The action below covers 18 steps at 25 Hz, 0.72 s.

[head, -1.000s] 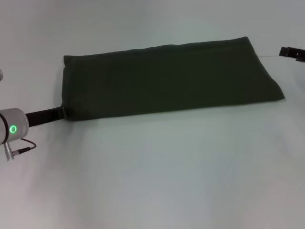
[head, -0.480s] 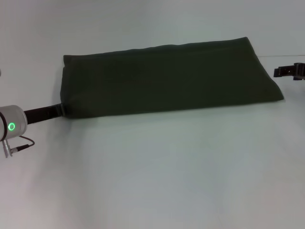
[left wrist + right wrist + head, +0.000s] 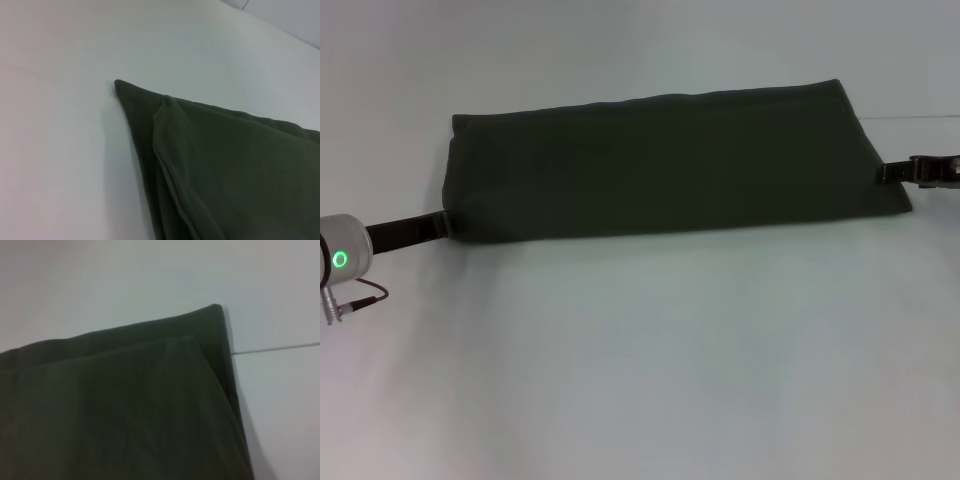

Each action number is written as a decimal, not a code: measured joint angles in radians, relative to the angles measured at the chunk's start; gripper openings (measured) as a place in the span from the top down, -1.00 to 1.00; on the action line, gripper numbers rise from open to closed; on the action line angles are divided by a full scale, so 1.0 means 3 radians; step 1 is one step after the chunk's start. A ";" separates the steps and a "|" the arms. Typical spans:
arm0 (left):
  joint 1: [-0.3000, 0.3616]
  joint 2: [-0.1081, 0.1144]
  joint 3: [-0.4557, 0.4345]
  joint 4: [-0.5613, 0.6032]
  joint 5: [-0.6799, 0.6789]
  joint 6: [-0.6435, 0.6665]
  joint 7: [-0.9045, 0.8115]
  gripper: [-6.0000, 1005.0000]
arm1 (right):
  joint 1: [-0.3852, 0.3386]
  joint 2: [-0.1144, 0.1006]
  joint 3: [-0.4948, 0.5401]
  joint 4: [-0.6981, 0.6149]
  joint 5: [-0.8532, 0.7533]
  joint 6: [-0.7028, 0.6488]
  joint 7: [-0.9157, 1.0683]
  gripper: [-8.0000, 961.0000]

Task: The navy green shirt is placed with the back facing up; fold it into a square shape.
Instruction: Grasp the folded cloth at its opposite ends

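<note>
The navy green shirt [image 3: 670, 165] lies on the white table [image 3: 650, 370] as a long flat band, plain side up, running from left to right. My left gripper [image 3: 442, 227] is at the shirt's near left corner, touching its edge. My right gripper [image 3: 885, 172] is at the shirt's right end, just above the near right corner. The left wrist view shows the shirt's layered left corner [image 3: 225, 165]. The right wrist view shows the far right corner with its stacked layers [image 3: 115, 410]. No lettering shows.
My left wrist with a green ring light [image 3: 340, 260] and a loose cable hangs at the left edge of the head view. A thin seam line [image 3: 920, 117] crosses the table right of the shirt; it also shows in the right wrist view [image 3: 280, 348].
My right gripper has come down and leftward from the far right edge of the view to the shirt's right end. My left arm has drawn slightly left; the shirt has barely shifted.
</note>
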 joint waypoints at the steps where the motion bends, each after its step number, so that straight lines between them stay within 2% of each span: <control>1: 0.0000 0.0000 0.0000 0.0002 0.0000 0.0000 0.0000 0.95 | 0.0006 0.0007 -0.0011 0.0020 0.0000 0.0031 0.0001 -0.51; 18: -0.0005 0.0002 -0.0025 0.0012 0.0000 -0.0007 0.0000 0.95 | 0.0010 0.0183 -0.0092 0.0105 -0.0006 0.0429 -0.0032 -0.51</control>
